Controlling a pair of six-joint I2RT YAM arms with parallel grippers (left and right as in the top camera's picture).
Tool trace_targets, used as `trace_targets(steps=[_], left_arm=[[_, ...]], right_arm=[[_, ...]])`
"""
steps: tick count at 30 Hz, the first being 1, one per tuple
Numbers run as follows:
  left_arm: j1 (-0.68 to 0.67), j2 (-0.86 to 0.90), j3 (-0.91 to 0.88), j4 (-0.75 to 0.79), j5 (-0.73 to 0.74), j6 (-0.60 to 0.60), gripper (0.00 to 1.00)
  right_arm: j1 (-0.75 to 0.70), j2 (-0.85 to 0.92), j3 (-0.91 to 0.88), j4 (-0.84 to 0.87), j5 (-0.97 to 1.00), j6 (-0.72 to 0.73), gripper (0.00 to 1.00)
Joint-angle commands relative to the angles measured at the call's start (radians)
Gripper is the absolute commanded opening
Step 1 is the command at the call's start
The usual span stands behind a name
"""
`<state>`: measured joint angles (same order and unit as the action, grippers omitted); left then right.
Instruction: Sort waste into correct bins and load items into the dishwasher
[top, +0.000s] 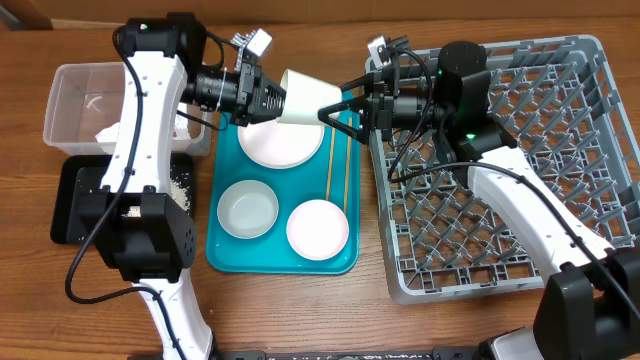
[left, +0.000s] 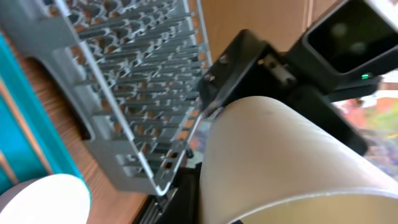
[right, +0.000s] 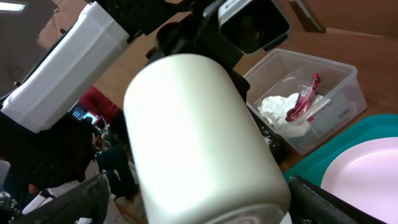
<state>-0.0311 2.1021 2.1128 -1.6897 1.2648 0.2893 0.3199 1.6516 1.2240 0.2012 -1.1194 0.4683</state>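
Observation:
The small white cup (top: 305, 98) is held on its side in the air above the teal tray, and shows in the left wrist view (left: 280, 155) and the right wrist view (right: 193, 137). My left gripper (top: 275, 98) is shut on its rim end. My right gripper (top: 335, 108) is open, with one finger on each side of the cup's base (right: 208, 205). The white plate (top: 280, 140), two white bowls (top: 247, 210) (top: 317, 228) and chopsticks (top: 338, 165) lie on the teal tray. The grey dish rack (top: 520, 180) stands at the right. The red-and-white wrapper (right: 301, 102) and napkin (right: 280, 109) lie in the clear tub (top: 70, 100).
The teal tray (top: 225, 160) sits between the bins and the dish rack. The black tray (top: 75, 200) at the left holds loose rice (top: 180, 185). The left arm's base stands in front of the black tray.

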Motion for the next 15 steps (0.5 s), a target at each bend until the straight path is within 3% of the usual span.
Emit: trace_targets(steps=[1,7,11,12,14,15], left_arm=[[-0.003,-0.019,0.015,0.0,0.095,0.025,0.04],[-0.048,-0.019,0.015,0.0,0.084,0.025,0.04],[-0.057,-0.019,0.015,0.0,0.081,0.025,0.04],[-0.057,-0.019,0.015,0.0,0.08,0.025,0.07],[-0.057,-0.019,0.015,0.0,0.069,0.024,0.36],[-0.051,-0.019,0.015,0.0,0.067,0.024,0.43]], right_arm=[[0.009,0.003,0.019,0.023,-0.008,0.016,0.89],[0.022,0.003,0.019,0.127,-0.007,0.054,0.83],[0.023,0.003,0.019,0.135,-0.008,0.057,0.71],[0.022,0.003,0.019,0.135,-0.008,0.057,0.65],[0.011,0.003,0.019,0.134,-0.008,0.061,0.56],[-0.005,0.003,0.019,0.13,-0.011,0.069,0.55]])
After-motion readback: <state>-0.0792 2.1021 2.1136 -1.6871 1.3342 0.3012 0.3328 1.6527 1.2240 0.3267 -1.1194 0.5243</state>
